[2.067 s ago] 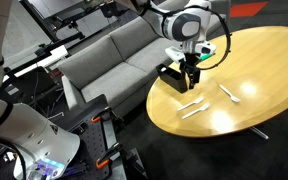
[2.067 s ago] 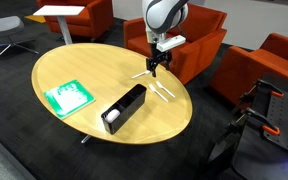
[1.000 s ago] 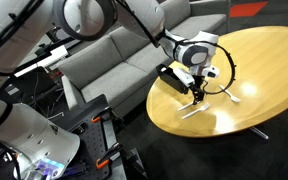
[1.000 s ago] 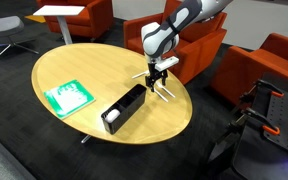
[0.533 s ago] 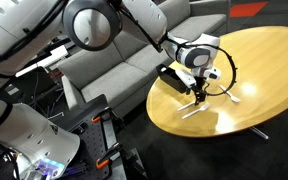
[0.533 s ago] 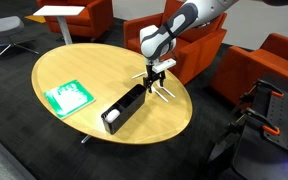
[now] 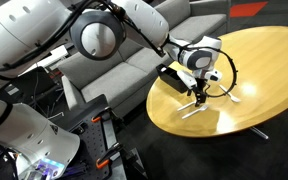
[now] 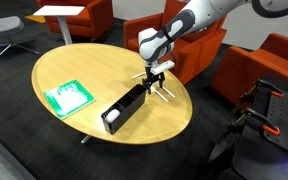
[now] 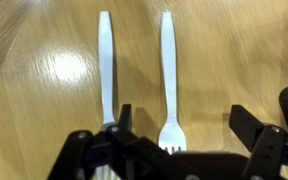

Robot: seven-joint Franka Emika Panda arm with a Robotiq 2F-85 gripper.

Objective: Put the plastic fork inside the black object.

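A round wooden bench (image 8: 79, 62) fills the scene, and the robot arm reaches over its edge near a sofa. Over the last two seconds the arm has come down from well above the bench, so the gripper (image 8: 152, 84) now hangs low, close over the wood. The black object (image 8: 124, 108), a narrow open box with low walls, lies just beside the gripper, toward the bench edge, and holds a white object in an exterior view. In the wrist view the gripper's jaws stand apart, one finger on each side of the picture's lower edge. The plastic fork (image 9: 168, 72) lies flat on the bench between them, its tines toward the gripper and its handle pointing away; it sits nearer one finger than the other. A second white utensil (image 9: 105, 60) lies parallel to it, just outside the jaws and close to that nearer finger. Nothing is gripped yet. The descent suggests the approach is nearly done and the grasp comes next; the neighbouring utensil could be nudged as the jaws close.
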